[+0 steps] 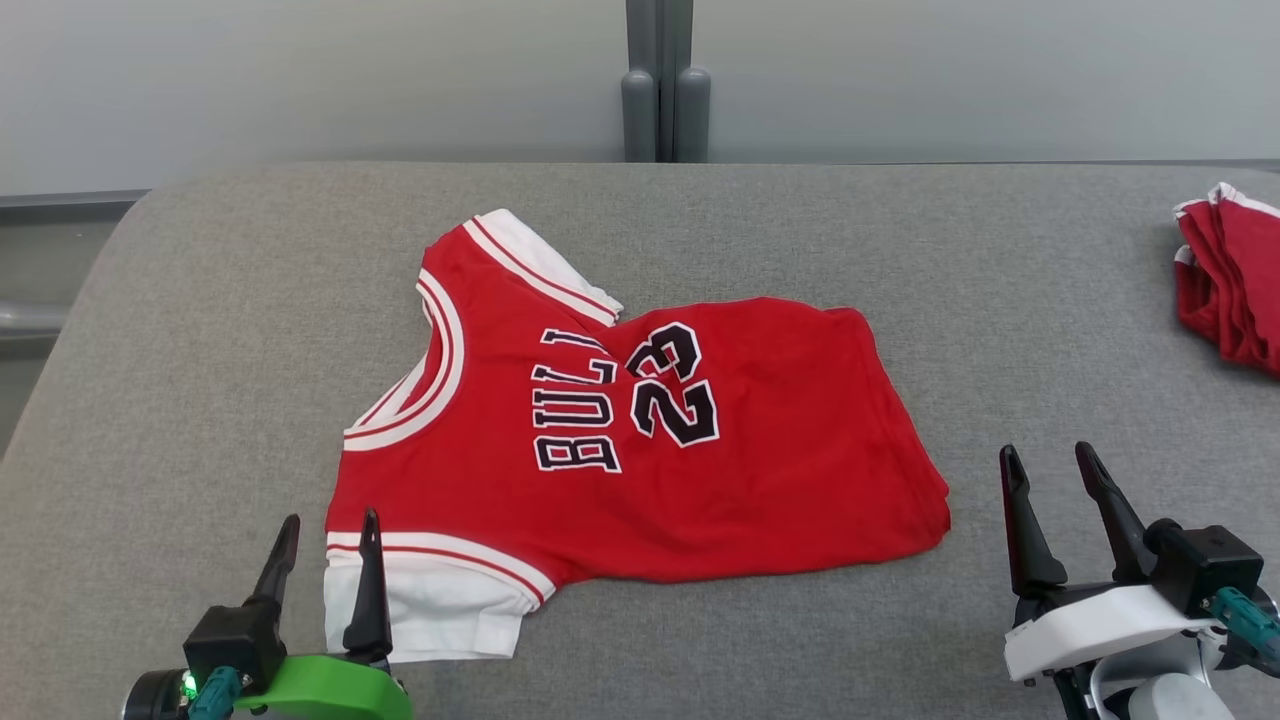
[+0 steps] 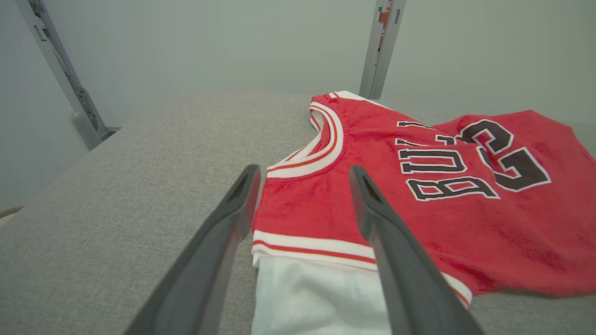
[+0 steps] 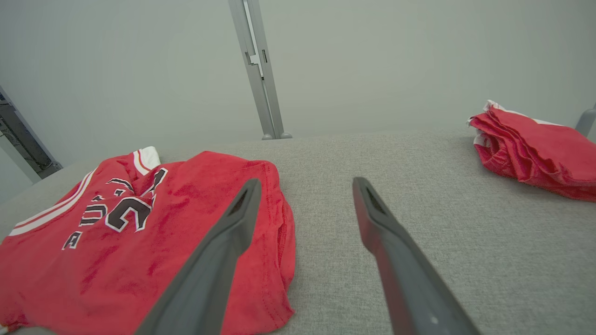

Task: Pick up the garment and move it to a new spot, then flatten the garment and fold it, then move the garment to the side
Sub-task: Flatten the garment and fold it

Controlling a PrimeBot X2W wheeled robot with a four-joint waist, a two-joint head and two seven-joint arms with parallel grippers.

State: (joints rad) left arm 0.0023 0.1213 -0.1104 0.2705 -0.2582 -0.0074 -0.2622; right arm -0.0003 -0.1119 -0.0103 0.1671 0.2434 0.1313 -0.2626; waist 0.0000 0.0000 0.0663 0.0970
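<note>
Grey table (image 1: pixel 200 350), red jersey (image 1: pixel 720 500) lying centred

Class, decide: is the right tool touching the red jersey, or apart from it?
Apart. In the head view, bare grey table lies between the right tool and the nearest edge of the red jersey.

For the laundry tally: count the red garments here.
2: a red Bulls jersey mid-table; a folded red fabric bundle at the far right edge, possibly hiding more.

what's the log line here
jersey on table, unheld | left fingers open over white sleeve | right fingers open, off jersey | red pile far right
</note>
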